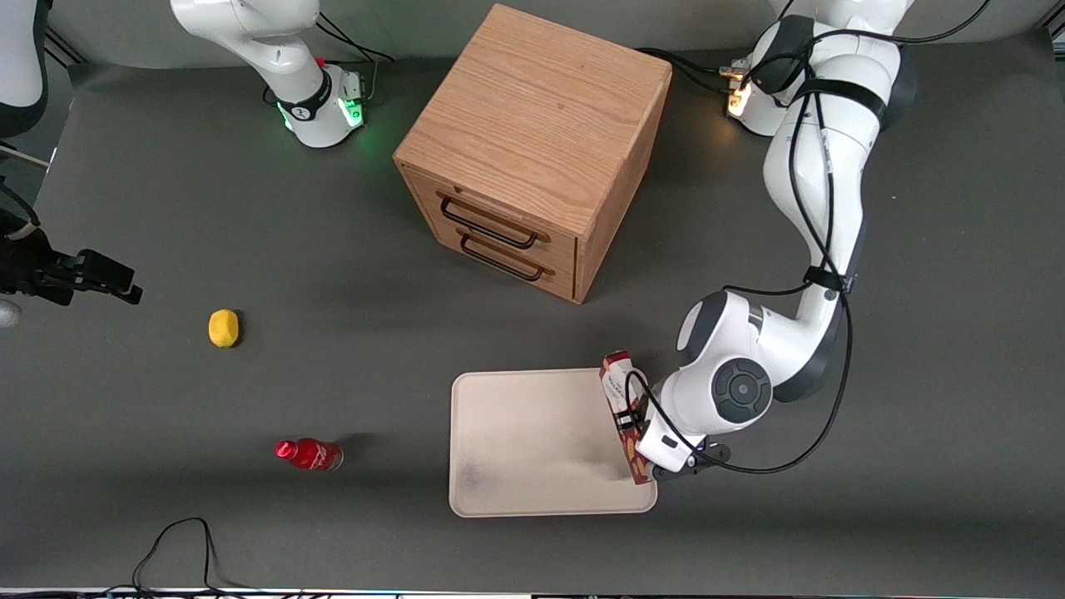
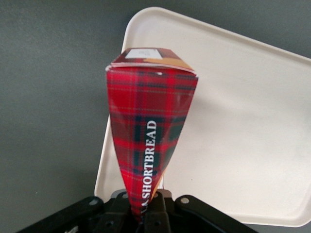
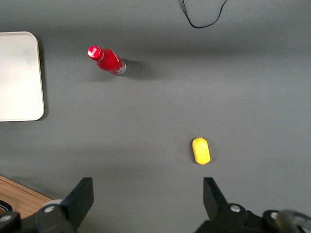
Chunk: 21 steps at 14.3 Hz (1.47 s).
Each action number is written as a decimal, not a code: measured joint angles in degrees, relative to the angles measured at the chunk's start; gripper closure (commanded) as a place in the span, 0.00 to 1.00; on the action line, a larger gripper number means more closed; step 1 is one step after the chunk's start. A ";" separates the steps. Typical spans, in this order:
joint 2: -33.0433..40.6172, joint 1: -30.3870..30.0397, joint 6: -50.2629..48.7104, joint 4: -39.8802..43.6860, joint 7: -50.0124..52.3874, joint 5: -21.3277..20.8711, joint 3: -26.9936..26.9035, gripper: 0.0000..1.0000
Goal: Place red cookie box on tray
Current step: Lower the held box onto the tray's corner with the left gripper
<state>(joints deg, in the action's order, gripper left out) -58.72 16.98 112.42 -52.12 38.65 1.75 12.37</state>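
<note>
Front view is showing the tray (image 1: pixel 532 441) lying flat on the grey worktop (image 1: pixel 915 416), nearer to the camera than the wooden drawer cabinet (image 1: pixel 532 150). Bare worktop is surrounding the tray on all sides. A small red bottle (image 1: pixel 309 454) is lying toward the parked arm's end of the worktop, well apart from the tray, and a yellow object (image 1: pixel 223 327) is sitting farther from the camera than the bottle.

The red cookie box (image 1: pixel 624 413) is hanging along the tray's edge at the working arm's end, its long axis running roughly parallel to that edge. Whether its lower face is touching the tray cannot be told from these views. Most of the tray surface beside the box is bare.

The tool (image 1: pixel 657 453) is positioned at about the middle of the box's length, over the tray's edge. Left wrist view is showing the box (image 2: pixel 150 136) extending away from the tool (image 2: pixel 146 218), with the dark fingers (image 2: pixel 158 216) closed against the narrow tartan face on both sides, so the tool is clamped on the box. The tray (image 2: pixel 243 121) is lying below the box, and the box is overhanging the tray's rim.
</note>
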 measured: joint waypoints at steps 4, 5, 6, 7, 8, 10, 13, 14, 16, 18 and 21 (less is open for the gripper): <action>-1.51 0.29 2.36 0.17 0.05 0.00 0.00 1.00; -1.80 0.39 3.04 0.17 0.06 0.00 -0.01 1.00; -2.04 0.48 3.65 0.17 0.05 -0.01 -0.02 1.00; -2.26 0.53 4.20 0.18 0.05 -0.01 -0.02 1.00; -2.33 0.55 4.38 0.20 0.05 0.00 -0.02 1.00; -2.34 0.57 4.43 0.20 -0.04 -0.01 -0.02 0.89; -2.92 0.60 6.01 0.19 -0.21 -0.15 -0.06 0.00; -3.28 0.61 6.56 0.19 -0.25 -0.15 -0.07 0.00; -3.67 0.63 6.82 0.19 -0.34 -0.15 -0.06 0.00; -3.70 0.63 6.83 0.19 -0.37 -0.16 -0.07 0.00; -3.70 0.63 6.84 0.23 -0.39 -0.16 -0.07 0.00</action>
<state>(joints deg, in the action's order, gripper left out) -62.42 17.61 119.27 -51.89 38.26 1.59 12.30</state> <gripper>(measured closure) 0.004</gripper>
